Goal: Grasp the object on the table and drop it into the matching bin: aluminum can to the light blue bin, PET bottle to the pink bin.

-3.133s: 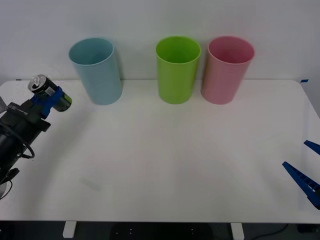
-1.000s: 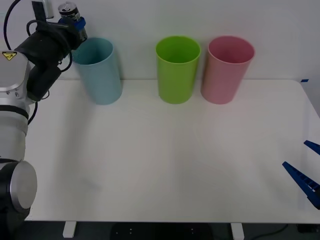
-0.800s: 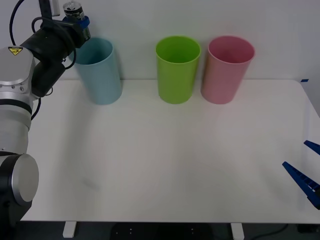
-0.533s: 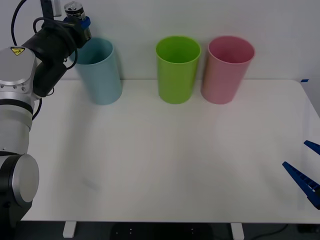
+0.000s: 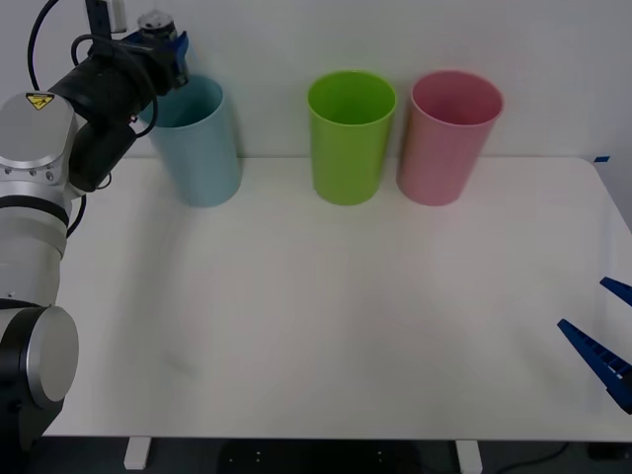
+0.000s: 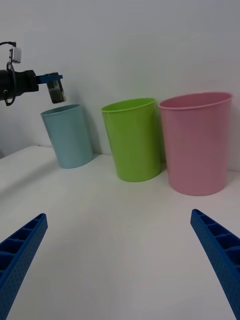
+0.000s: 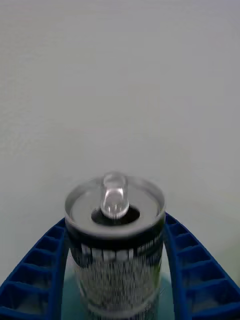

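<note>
Left tool [image 5: 163, 44] is opening its blue fingers and letting go of the aluminum can [image 5: 156, 25], upright in the air above the near-left rim of the light blue bin [image 5: 197, 148], apparently just over the opening. Beside that bin on the desk [image 5: 326, 306] stand a lime green bin [image 5: 349, 143] and the pink bin [image 5: 446, 143]. Right tool [image 6: 120, 260] waits spread open, low at the desk's right edge.

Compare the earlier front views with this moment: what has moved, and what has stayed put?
The left gripper, shut on the aluminum can, rose from low at the table's left edge to above the light blue bin's rim, then edged slightly rightward over it. The can is now being released. The three bins and the open right gripper, parked at the table's right edge, have not moved.
</note>
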Controlling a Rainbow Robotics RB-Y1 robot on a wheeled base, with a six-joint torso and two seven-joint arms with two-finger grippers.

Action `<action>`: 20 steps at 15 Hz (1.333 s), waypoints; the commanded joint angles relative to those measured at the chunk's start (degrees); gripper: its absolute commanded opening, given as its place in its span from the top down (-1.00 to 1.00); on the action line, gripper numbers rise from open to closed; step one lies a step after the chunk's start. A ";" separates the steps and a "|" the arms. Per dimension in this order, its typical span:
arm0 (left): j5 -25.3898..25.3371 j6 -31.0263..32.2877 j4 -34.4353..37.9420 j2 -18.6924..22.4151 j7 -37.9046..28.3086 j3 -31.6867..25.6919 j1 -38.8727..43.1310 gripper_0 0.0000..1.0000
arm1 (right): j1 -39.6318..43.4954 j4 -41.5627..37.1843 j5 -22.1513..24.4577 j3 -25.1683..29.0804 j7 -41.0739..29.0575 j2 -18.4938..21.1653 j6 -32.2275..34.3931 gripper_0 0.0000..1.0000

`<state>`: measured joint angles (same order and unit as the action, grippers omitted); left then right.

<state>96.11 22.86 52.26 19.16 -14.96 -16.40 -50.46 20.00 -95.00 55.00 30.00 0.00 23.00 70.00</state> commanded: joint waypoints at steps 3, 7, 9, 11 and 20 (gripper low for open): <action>-1.54 0.00 -0.05 0.00 0.19 0.14 0.28 -1.00 | 0.00 0.00 0.00 0.00 0.00 0.00 0.00 -1.00; -5.84 0.35 0.13 0.79 1.25 0.75 1.42 -1.00 | 0.00 0.00 0.00 0.00 0.00 0.00 0.00 -1.00; -9.10 0.88 1.18 2.02 1.86 1.90 2.74 -1.00 | 0.00 0.00 0.00 0.00 0.00 0.00 0.00 -1.00; -12.26 1.31 2.68 3.34 2.30 3.30 4.32 -1.00 | 0.00 0.00 0.00 0.00 0.00 0.00 0.00 -1.00; -22.02 7.82 12.78 7.47 4.76 3.21 15.40 -1.00 | 0.00 0.00 0.00 0.00 0.00 0.00 0.00 -1.00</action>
<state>74.22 29.49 64.10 26.61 -10.36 -12.41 -36.10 20.00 -95.00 55.00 30.00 0.00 23.00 70.00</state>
